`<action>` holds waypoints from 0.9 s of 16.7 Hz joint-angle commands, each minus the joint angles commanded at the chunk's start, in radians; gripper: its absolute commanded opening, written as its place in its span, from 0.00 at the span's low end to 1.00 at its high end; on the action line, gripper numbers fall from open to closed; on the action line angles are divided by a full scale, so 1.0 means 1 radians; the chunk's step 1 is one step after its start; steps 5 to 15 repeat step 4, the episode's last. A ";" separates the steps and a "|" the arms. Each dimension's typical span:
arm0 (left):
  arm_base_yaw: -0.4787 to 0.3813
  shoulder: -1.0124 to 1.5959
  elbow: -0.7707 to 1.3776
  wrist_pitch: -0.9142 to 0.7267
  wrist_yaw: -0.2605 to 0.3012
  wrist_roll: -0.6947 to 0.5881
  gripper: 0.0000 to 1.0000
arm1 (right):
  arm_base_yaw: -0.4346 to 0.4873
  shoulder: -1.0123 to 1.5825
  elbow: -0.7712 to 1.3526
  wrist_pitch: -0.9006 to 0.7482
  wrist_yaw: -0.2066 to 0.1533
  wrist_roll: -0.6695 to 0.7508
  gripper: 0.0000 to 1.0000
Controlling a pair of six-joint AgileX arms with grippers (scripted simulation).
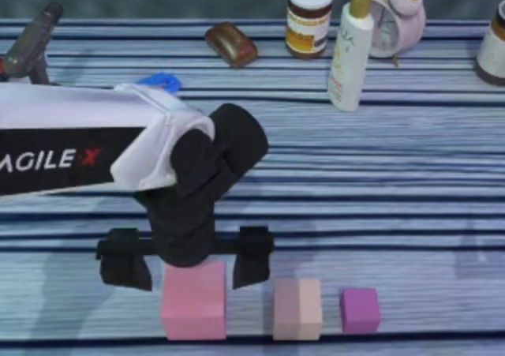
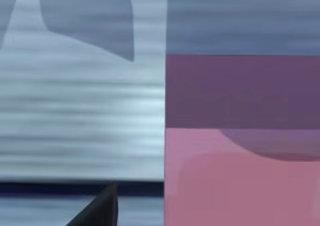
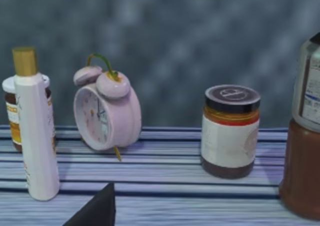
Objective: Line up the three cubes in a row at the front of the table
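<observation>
Three cubes stand in a row near the table's point(image 1: 410, 214) front edge: the large pink cube point(image 1: 193, 302) on the left, the peach-beige cube point(image 1: 297, 309) in the middle and the small magenta-purple cube point(image 1: 360, 309) on the right. My left gripper point(image 1: 192, 283) is open and hangs over the pink cube's back edge, one finger on either side and clear of it. The left wrist view shows the pink cube point(image 2: 240, 186) close up beside one finger point(image 2: 100, 208). My right arm is outside the top view; its wrist view shows a single finger point(image 3: 97, 211) with nothing near it.
Along the back stand a brown rounded block point(image 1: 231, 43), a jar point(image 1: 308, 16), a white lotion bottle point(image 1: 349, 52), a pink alarm clock point(image 1: 394, 13) and another jar point(image 1: 493, 44) at the right edge. A small blue thing point(image 1: 160, 81) lies behind my left arm.
</observation>
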 joint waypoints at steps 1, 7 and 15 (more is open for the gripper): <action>0.002 -0.018 0.021 -0.042 0.000 0.000 1.00 | 0.000 0.000 0.000 0.000 0.000 0.000 1.00; 0.008 -0.058 0.061 -0.105 0.000 0.001 1.00 | 0.000 0.000 0.000 0.000 0.000 0.000 1.00; 0.008 -0.058 0.061 -0.105 0.000 0.001 1.00 | 0.000 0.000 0.000 0.000 0.000 0.000 1.00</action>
